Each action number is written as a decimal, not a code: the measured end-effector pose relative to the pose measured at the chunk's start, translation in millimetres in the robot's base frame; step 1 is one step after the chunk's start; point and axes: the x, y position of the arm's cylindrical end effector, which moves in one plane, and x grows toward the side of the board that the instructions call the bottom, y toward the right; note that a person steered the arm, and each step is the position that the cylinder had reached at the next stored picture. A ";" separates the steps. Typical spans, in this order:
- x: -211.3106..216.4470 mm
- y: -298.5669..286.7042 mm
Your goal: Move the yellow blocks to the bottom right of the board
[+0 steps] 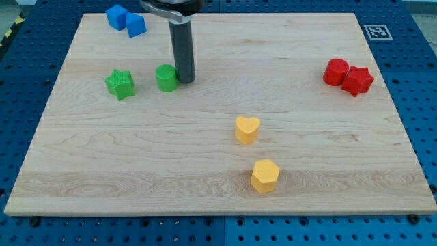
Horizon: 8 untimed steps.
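Note:
A yellow heart block (246, 128) lies just right of the board's middle. A yellow hexagon block (265, 175) lies below it, near the view's bottom edge of the board. My tip (184, 80) rests on the board in the upper left part, touching or nearly touching the right side of a green round block (165, 77). The tip is well up and to the left of both yellow blocks.
A green star block (120, 83) sits left of the green round block. Two blue blocks (125, 19) lie at the top left. Two red blocks (348, 76) lie together at the right. The wooden board (328, 198) lies on a blue pegboard.

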 end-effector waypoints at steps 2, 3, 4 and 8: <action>0.0 -55.8; 0.0 -70.6; 0.0 -48.6; 34.8 64.1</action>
